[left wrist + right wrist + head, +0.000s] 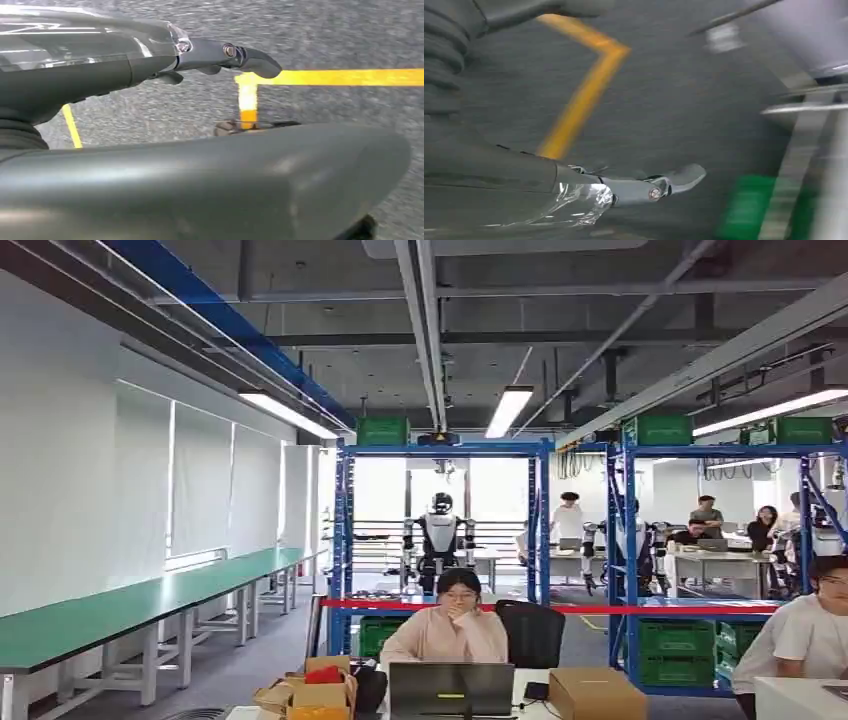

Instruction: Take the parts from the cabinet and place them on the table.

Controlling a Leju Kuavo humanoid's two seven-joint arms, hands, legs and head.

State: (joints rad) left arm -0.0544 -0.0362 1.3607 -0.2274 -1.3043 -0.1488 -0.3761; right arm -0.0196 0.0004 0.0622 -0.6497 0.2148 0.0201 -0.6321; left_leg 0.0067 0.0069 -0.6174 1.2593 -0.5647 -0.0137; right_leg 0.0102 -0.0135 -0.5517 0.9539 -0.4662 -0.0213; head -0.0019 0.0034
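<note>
My left hand (150, 85) and right hand (574, 195) hang loose by the floor, holding nothing, because I can't see any parts yet, maybe on the far blue shelves (440, 450).

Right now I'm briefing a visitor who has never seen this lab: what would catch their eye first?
Probably the blue shelving racks across the middle of the room, with green crates low down and a red tape barrier strung across. Behind them stands another humanoid robot, and up front a person sits at a laptop. In the wrist views, yellow floor lines stand out below the left hand.
</note>
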